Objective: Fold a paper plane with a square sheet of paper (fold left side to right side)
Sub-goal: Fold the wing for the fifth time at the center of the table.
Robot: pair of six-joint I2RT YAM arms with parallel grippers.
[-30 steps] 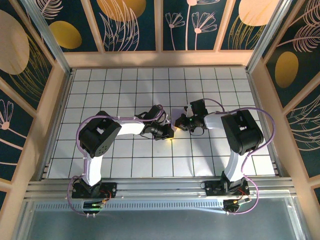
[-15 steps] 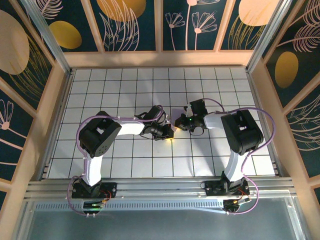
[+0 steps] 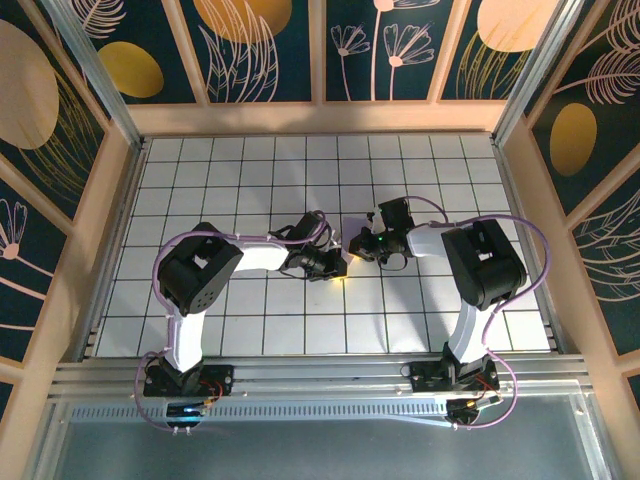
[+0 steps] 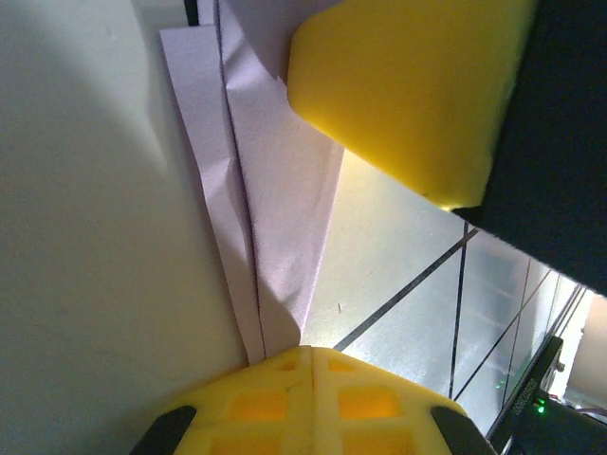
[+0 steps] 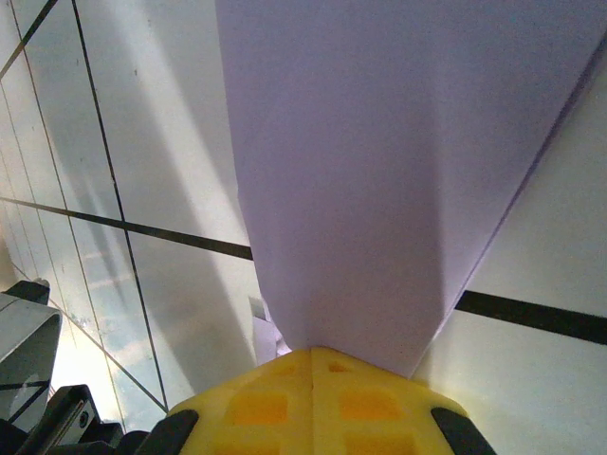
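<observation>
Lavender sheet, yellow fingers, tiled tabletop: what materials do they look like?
Lavender sheet: thin matte paper; sharp creases, layered edges.
Yellow fingers: looks like moulded plastic or rubber, smooth, slightly waxy.
Tabletop: glossy white board, likely laminate; it reflects light.

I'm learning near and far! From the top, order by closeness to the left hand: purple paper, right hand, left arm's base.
1. The purple paper, held in the left hand.
2. The right hand, beside it.
3. The left arm's base, near edge.
</observation>
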